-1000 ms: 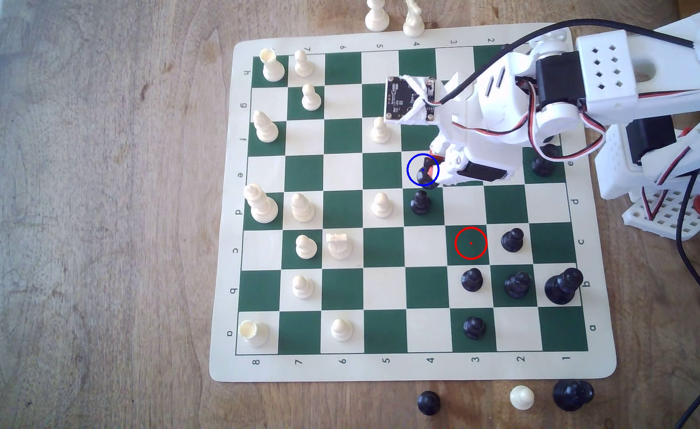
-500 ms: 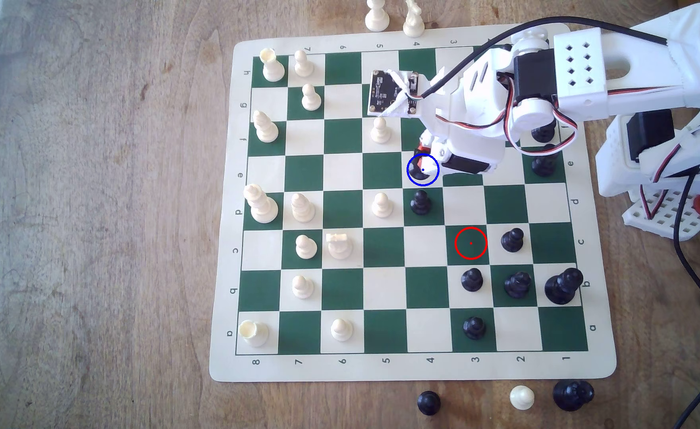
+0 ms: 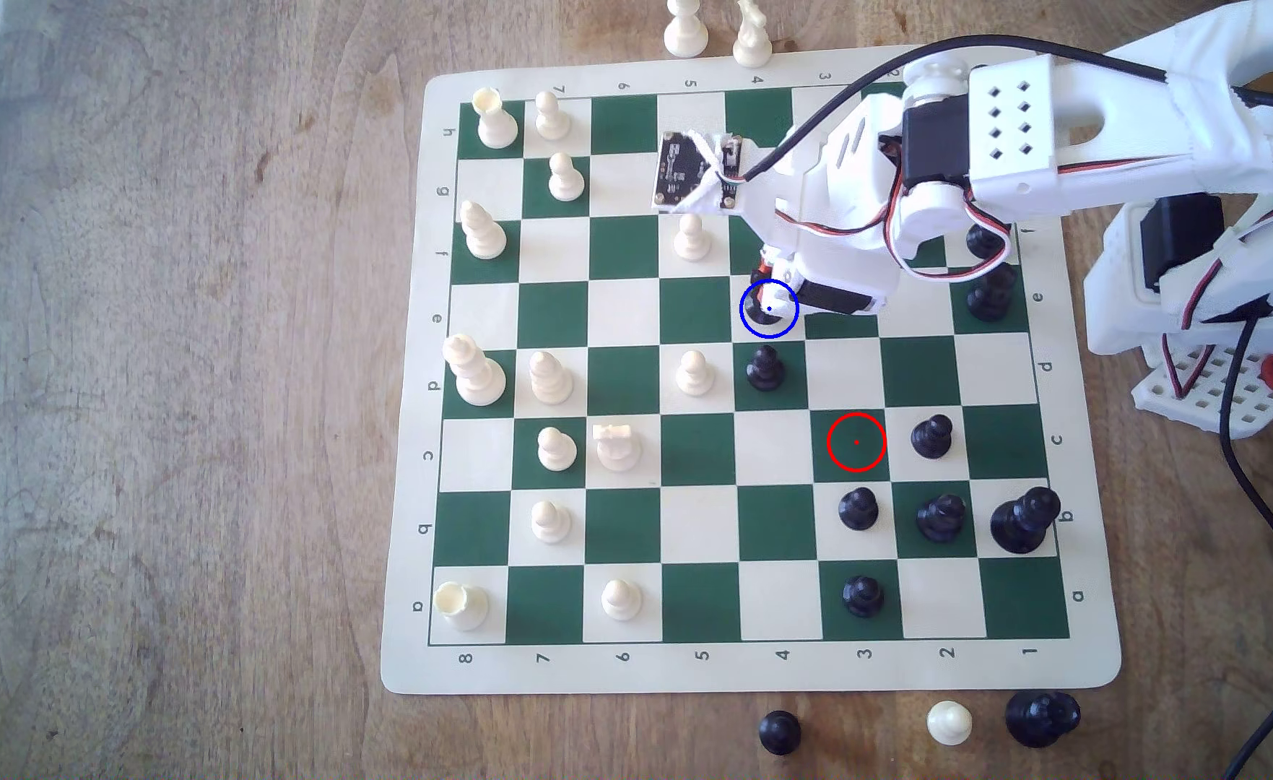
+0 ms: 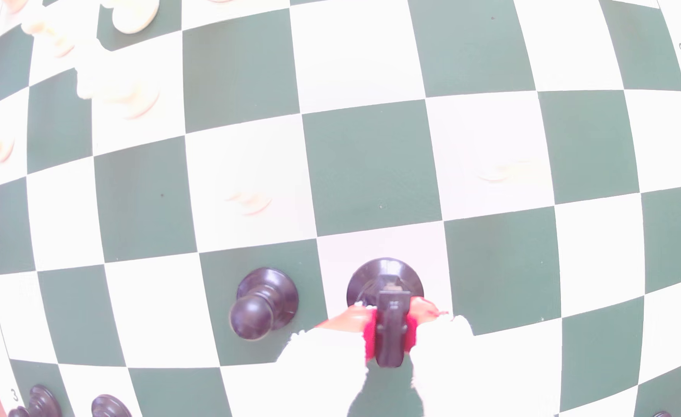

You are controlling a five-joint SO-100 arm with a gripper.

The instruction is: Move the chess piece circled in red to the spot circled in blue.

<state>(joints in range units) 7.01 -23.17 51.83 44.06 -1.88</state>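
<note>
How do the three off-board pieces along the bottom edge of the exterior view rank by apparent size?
1. The large black piece, at the exterior view's right, is clearly largest.
2. The black pawn and the white pawn look alike in size; I would not rank one above the other.

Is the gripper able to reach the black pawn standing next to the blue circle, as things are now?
Probably not yet. The gripper is shut on the chess piece, so its jaws are occupied. The black pawn stands on the neighbouring green square, close by and unobstructed, once the piece is released.
</note>
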